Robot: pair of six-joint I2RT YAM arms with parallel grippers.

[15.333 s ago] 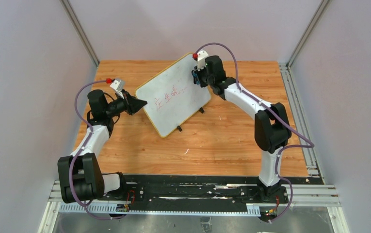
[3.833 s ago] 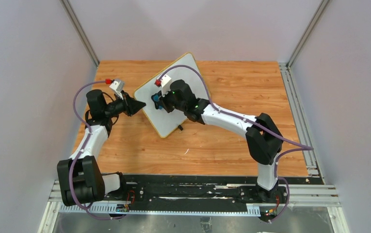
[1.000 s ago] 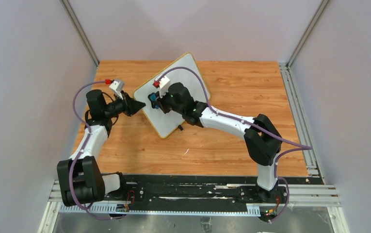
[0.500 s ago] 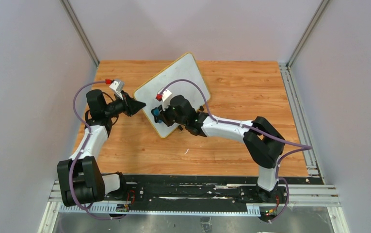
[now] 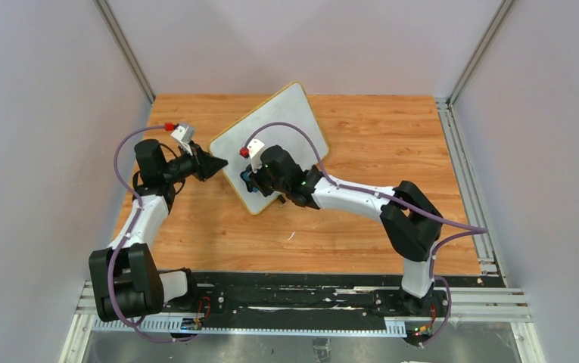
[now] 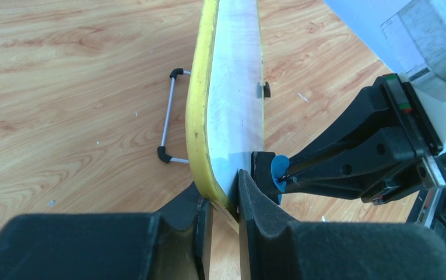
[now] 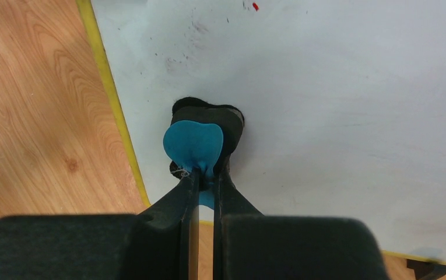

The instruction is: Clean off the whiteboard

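The whiteboard (image 5: 290,113) stands tilted on the left rear part of the bench (image 5: 362,219), turned diagonally so one corner points toward the back wall. Its face (image 7: 354,87) is nearly all white, with a small red speck (image 7: 255,6) and faint grey smudges near the top of the right wrist view. The left gripper (image 6: 223,198) is clamped on the board's yellow rim (image 6: 200,116) at its left corner, one finger on each face. The right gripper (image 7: 204,175) is pinched tight on a blue eraser (image 7: 193,144), whose dark pad lies flat against the board near its lower left edge, just inside the rim. Behind the board, a wire stand (image 6: 171,116) with black tips rests on the wood. Bare wood runs wide to the right of the board and toward the arm bases, while the left side is narrow, taken up by the left arm beside the wall.
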